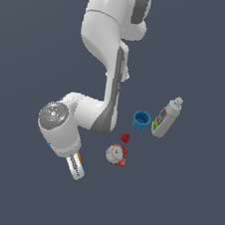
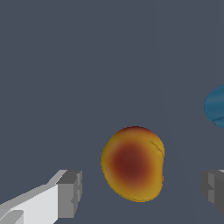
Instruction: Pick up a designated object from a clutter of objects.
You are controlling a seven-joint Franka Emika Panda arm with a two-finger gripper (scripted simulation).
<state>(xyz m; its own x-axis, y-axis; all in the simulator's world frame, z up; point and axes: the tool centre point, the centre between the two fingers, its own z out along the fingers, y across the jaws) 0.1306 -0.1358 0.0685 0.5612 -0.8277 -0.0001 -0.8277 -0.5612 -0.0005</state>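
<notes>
- Arm (image 1: 106, 38): glossy white rounded links with dark grey panels at the joints.
- Wrist joint cap (image 1: 54, 115): a grey textured disc.
- Pincer (image 2: 140, 192): white fingers (image 2: 39, 201) tipped with blocky grey pads (image 2: 70, 194).

One blue cup (image 1: 142, 120) (image 2: 216, 106), one spray bottle (image 1: 166, 118), one strawberry (image 1: 125, 137), one red-and-white ball (image 1: 115, 154), one orange fruit (image 2: 133, 163).

Fruit (image 2: 133, 164) — orange-yellow, red blush; cup (image 1: 141, 120) — blue.

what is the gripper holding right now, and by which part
Nothing. In the wrist view the gripper is open, with a finger on each side of the orange-yellow fruit and a visible gap to each, so nothing is gripped.
</notes>
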